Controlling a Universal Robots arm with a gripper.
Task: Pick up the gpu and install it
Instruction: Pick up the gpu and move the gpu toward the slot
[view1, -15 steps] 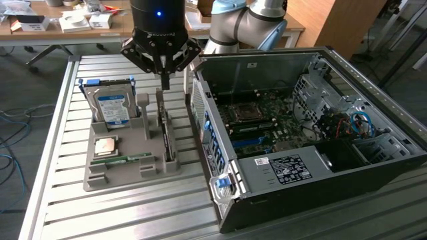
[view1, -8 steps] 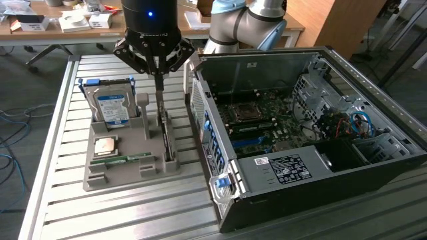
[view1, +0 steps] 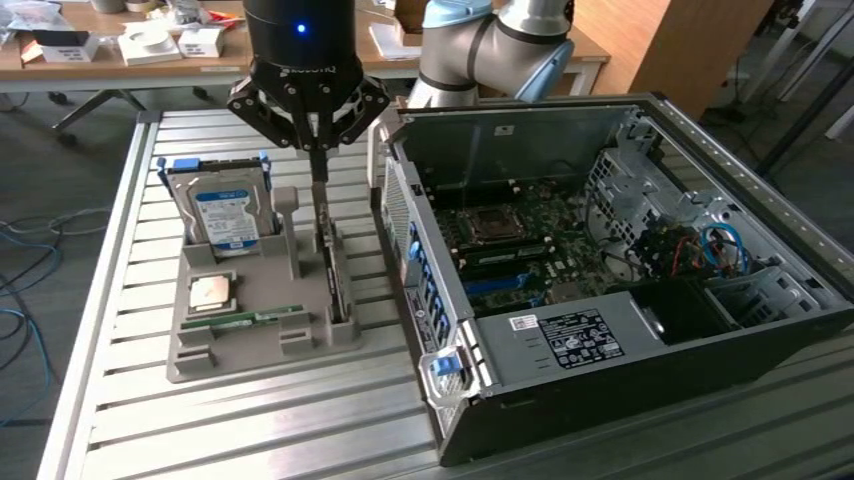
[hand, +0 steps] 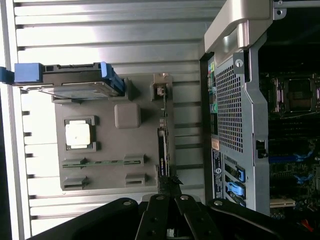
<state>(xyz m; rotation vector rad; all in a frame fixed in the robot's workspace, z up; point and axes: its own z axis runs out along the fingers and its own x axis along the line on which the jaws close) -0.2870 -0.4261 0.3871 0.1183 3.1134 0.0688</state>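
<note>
In the exterior view the gripper (view1: 319, 170) has its jaws pinched fully together above the top edge of the gpu (view1: 334, 268). The card stands on edge directly beneath them in a slot of the grey holder tray (view1: 254, 350). In the wrist view the card's thin edge (hand: 163, 145) runs straight out from the closed jaws, with the open computer case (hand: 235, 110) just to one side.
</note>
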